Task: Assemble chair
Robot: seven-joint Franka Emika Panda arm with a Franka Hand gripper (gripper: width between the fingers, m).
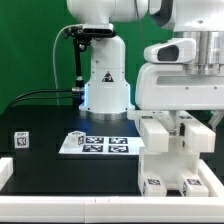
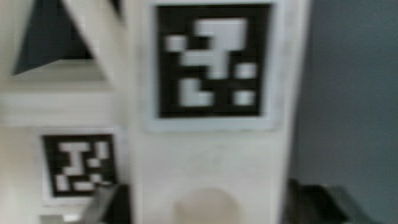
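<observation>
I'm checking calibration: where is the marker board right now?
The marker board lies flat mid-table, before the robot base, on the exterior view's left of the chair.

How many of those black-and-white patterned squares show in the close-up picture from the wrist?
2. A large tag is on the nearest white chair piece; a smaller tag sits on another white piece beside it. Others may be hidden outside this close view.

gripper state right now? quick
gripper: jaws sit either side of a tagged white chair piece; they grip it
</observation>
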